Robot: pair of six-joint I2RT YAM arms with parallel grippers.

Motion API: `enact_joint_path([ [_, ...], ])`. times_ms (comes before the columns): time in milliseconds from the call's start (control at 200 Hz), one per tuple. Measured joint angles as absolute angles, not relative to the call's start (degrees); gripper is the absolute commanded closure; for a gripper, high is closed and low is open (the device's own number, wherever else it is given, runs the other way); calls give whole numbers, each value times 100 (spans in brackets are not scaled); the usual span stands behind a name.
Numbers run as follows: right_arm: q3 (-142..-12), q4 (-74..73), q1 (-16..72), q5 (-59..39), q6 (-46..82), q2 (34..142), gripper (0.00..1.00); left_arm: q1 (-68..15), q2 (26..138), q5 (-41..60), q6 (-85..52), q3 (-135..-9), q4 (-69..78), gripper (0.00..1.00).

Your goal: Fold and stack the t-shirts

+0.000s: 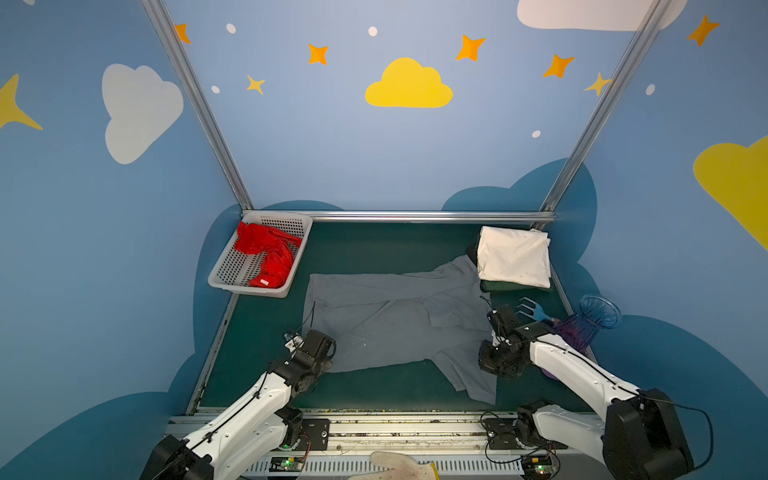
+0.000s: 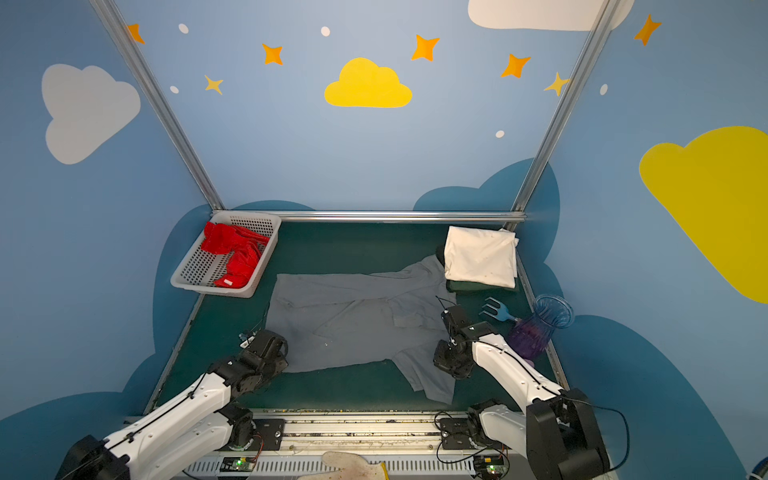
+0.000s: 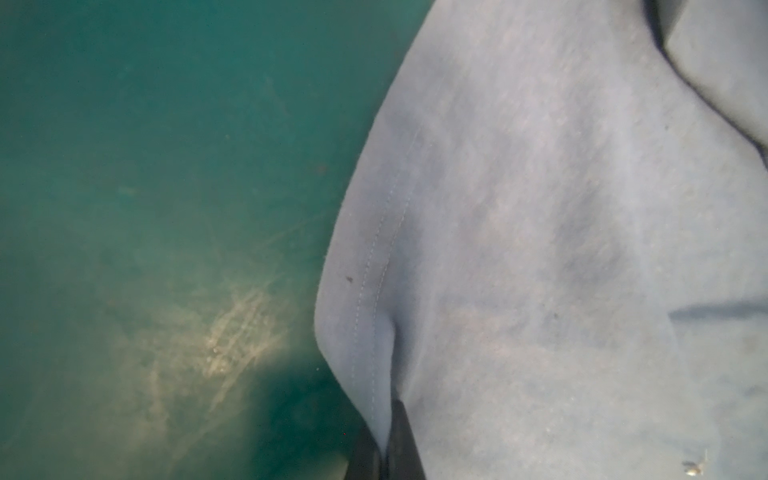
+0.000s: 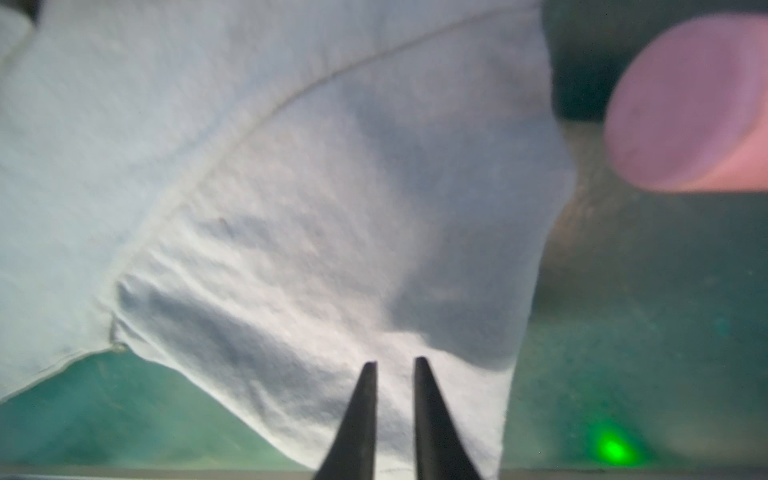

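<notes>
Presently, item by item.

Top views: the grey t-shirt is spread flat on the green table and lies between our two pincers. The left pincer sits at the shirt's near hem corner, arm stretched low and forward, wrist tipped down. The right pincer sits on the near sleeve, forearm sloping down to it. Beyond the right pincer is the cream t-shirt, folded, atop a dark green fold. Beyond the left pincer, well apart, is the red t-shirt, crumpled in the white basket.

Left wrist view: fingers are pressed together on the stitched hem, and the cloth puckers at the tips.

Right wrist view: fingers stand close with sleeve cloth between them. We judge it not pinched.

Handling, our judgement: the cloth is light, limp and not fragile. It will sag and drag between the two holds. We would take it at hem and seam, where the doubled stitching gives bite, and raise both holds evenly.
</notes>
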State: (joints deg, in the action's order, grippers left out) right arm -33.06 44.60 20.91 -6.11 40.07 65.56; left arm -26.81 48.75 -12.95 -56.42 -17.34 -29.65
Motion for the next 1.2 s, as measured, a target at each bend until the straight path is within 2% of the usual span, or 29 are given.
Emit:
enact_joint_path([
  [130,-3308,4438,2112,-517,4001,6554,99,-2681,4792,-1297,-5629,-1737,-3022,96],
  [365,-3406,4733,2123,-169,4014,6565,70,-2681,4541,-1317,-5572,-1758,-3135,96],
  [651,-3435,4847,2182,-82,4014,6895,67,-2681,3979,-1396,-5481,-1896,-3367,96],
  [821,-3435,4895,2403,67,4066,6901,55,-2681,3879,-1446,-5465,-1896,-3415,96],
  [1036,-3441,5100,2838,399,4300,7057,54,-2679,3876,-1468,-5417,-1997,-3496,96],
  [1201,-3463,5280,2961,628,4506,7070,49,-2644,3728,-1492,-5336,-2115,-3527,96],
])
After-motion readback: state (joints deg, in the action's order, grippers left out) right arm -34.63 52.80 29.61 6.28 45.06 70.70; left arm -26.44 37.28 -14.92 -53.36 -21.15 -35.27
